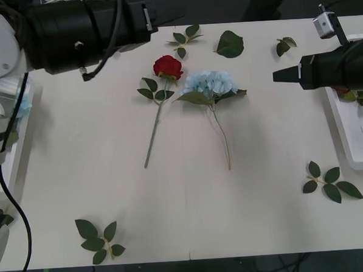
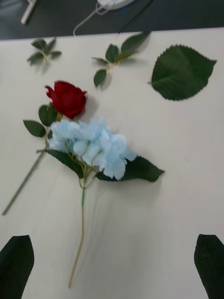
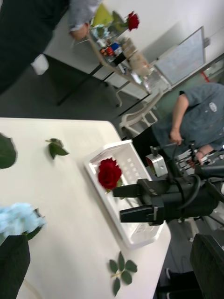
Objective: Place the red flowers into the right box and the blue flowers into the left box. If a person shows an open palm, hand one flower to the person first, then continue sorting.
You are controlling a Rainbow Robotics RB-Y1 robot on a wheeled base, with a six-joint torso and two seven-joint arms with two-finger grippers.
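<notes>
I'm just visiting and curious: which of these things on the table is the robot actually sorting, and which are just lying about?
Part of the job:
red rose on the table
pale blue hydrangea beside it
red rose already in the right box
left box at the table's edge

Just lying about:
loose leaf sprigs
single big leaf

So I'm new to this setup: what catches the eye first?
A red rose and a pale blue hydrangea lie side by side mid-table. The right gripper, open, hovers near the right box, which already holds another rose.
</notes>
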